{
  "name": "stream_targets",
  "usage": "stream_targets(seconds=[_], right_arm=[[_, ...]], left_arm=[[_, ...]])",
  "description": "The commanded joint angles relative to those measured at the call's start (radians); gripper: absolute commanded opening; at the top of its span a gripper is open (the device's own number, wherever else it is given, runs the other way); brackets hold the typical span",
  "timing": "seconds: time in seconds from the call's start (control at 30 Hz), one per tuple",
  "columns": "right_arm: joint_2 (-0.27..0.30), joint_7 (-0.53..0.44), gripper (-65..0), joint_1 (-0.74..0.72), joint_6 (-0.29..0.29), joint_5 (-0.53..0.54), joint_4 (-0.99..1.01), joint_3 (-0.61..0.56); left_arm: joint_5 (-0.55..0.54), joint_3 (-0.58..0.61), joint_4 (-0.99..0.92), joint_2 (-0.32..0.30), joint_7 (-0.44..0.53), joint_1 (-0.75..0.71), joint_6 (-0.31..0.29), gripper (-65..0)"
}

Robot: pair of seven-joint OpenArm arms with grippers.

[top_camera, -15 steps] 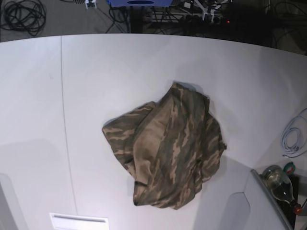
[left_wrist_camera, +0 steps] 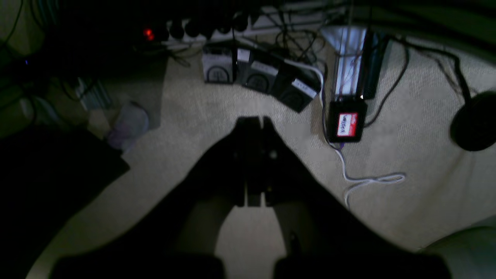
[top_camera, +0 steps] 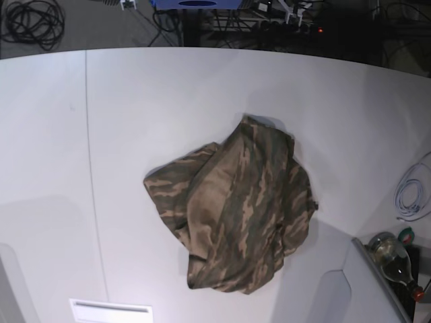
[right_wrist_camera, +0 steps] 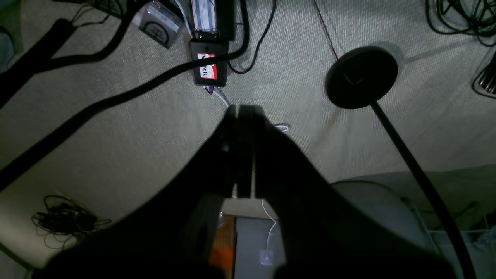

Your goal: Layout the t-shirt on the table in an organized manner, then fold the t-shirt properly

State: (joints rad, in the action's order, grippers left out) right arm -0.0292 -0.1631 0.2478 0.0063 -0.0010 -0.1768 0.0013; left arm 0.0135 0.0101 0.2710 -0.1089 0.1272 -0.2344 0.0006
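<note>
One t-shirt (top_camera: 236,212), one table (top_camera: 135,134), one bottle (top_camera: 392,259), two end effectors (left_wrist_camera: 254,121) (right_wrist_camera: 244,110).

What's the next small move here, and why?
Probably bring one arm in over the table toward the t-shirt and open its end effector. The shirt lies crumpled in a heap, not spread out, and both the left end effector and right end effector are shut, empty and pointed at the carpeted floor.

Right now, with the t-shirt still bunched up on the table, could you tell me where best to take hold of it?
Probably the t-shirt at its far peak, approached from the table's far side: that corner stands out alone from the crumpled heap, so pulling it should begin to spread the cloth.
</note>
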Motion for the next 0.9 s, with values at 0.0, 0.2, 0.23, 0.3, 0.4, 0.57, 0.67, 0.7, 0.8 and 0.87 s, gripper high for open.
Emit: stream_targets(seconds=[0.0, 0.2, 0.23, 0.3, 0.4, 0.57, 0.67, 0.7, 0.8, 0.87], right_arm=[[-0.002, -0.026, -64.2, 0.022, -0.009, 0.003, 0.000, 0.004], [-0.002, -0.103, -64.2, 0.045, -0.009, 0.002, 0.006, -0.001], [-0.002, -0.100, -64.2, 0.045, -0.009, 0.002, 0.009, 0.003], [0.002, -0.036, -64.2, 0.045, -0.009, 0.002, 0.009, 0.003], [0.004, 0.038, -64.4, 0.058, -0.009, 0.002, 0.000, 0.003], [-0.001, 0.038, -64.4, 0.127, -0.009, 0.002, -0.048, 0.004], [-0.004, 0.044, -64.4, 0.230, -0.010, 0.003, -0.178, 0.004], [-0.004, 0.061, -64.4, 0.262, -0.010, 0.003, -0.224, 0.006], [-0.004, 0.149, -64.4, 0.382, -0.010, 0.003, -0.435, 0.006], [-0.011, 0.182, -64.4, 0.460, -0.010, 0.003, -0.580, 0.006]], left_arm=[[-0.001, 0.001, 0.000, -0.008, -0.001, -0.013, 0.005, -65.0], [-0.001, 0.001, 0.000, -0.008, 0.001, -0.013, 0.005, -65.0], [-0.001, 0.001, 0.000, -0.008, 0.001, -0.013, 0.005, -65.0], [-0.001, 0.001, 0.000, -0.008, 0.001, -0.013, 0.005, -65.0], [-0.001, 0.001, -0.002, -0.010, 0.002, -0.020, 0.005, -65.0], [-0.001, 0.003, 0.052, -0.035, 0.005, -0.078, 0.005, -65.0], [-0.008, 0.001, 0.207, -0.061, 0.002, -0.184, 0.005, -65.0], [-0.011, 0.000, 0.261, -0.074, -0.001, -0.221, 0.005, -65.0], [-0.013, -0.011, 0.436, -0.093, -0.002, -0.328, 0.005, -65.0], [-0.013, -0.012, 0.537, -0.116, -0.002, -0.388, 0.005, -65.0]])
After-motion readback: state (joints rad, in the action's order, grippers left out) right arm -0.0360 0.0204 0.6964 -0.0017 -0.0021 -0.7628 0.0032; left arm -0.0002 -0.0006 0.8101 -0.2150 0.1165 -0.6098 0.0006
